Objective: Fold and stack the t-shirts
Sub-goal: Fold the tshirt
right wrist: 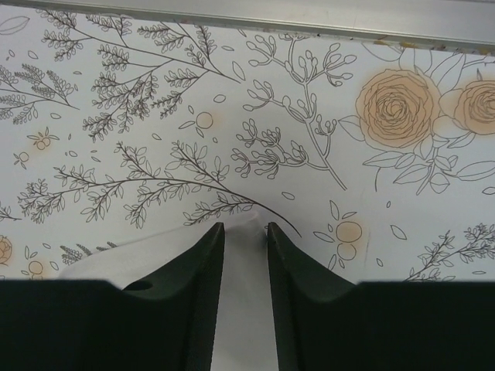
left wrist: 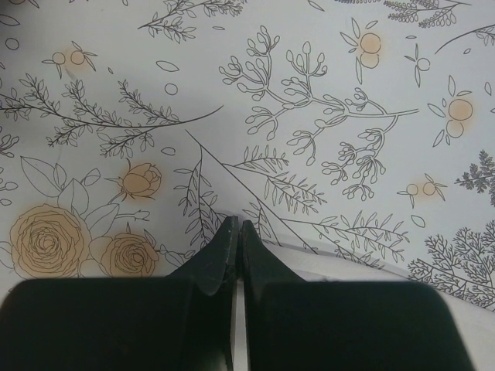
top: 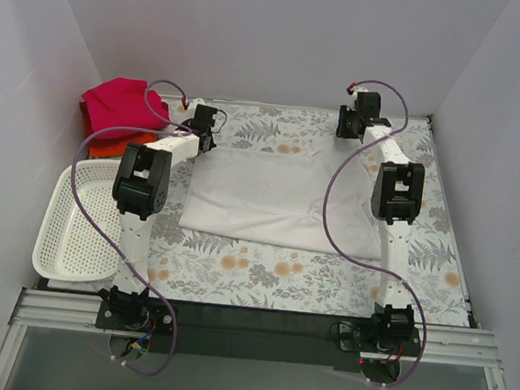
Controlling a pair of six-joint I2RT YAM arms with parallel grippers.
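Black fingers of the right claw (right wrist: 245, 228) fill the bottom of its wrist view. They stand apart, with a corner of the white t-shirt (right wrist: 147, 259) running up between them, and the jaws are not yet pressed onto the cloth. On the other wrist view, the left claw (left wrist: 234, 226) has its fingertips pressed together at the shirt's far-left edge. White fabric shows just beside them, but I cannot tell whether any of it is caught.

From overhead, the white t-shirt lies spread flat on the floral worktop (top: 326, 275), with one claw at each of its far corners. Beyond its far-left corner a folded magenta-pink t-shirt (top: 121, 103) sits on a red-orange one (top: 108, 146). A white mesh basket (top: 56, 203) lies to its near left.

The step in hand looks like pulling the far edge straight, the left claw staying at its corner while the right draws the other out to the right. To do it well, the right claw should close squarely on the corner, deep enough to catch both layers. The left grip is worth confirming before any pull. The left claw should then stay still while the right moves outwards, only just off the worktop, and travels evenly so the cloth comes taut between them and the edge comes out straight. If one corner slips, the edge will probably skew.
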